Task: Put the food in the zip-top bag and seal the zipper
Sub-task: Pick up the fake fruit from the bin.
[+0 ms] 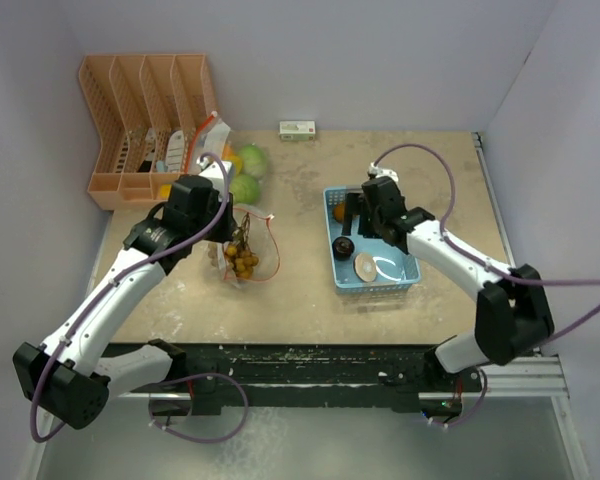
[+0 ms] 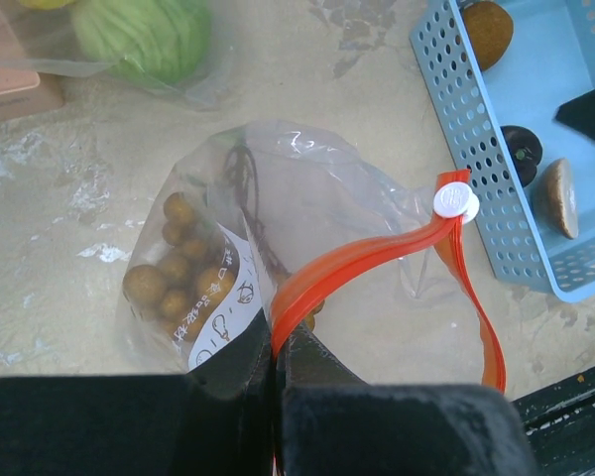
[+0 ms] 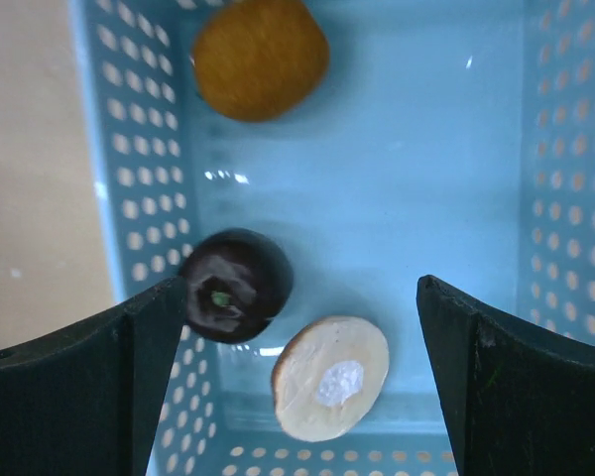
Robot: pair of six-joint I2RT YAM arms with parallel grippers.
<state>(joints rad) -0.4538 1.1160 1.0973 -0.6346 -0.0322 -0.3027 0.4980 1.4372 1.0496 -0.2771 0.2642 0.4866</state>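
The left gripper (image 2: 276, 349) clamps the orange zipper (image 2: 377, 253) of the clear zip-top bag (image 2: 312, 188) beside the light blue plastic tray (image 2: 471, 164), while the right gripper (image 3: 302, 307), jaws spread over that tray's neighbouring dark brown lump (image 3: 236, 286) and beige round slice (image 3: 329, 377), may grab both.

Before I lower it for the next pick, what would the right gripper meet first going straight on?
Likely the beige slice in the blue tray, between the fingers of the open right gripper, dark lump beside it; depth is unclear.

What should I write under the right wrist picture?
Open right gripper over the blue tray with an orange fruit, dark lump, beige slice.
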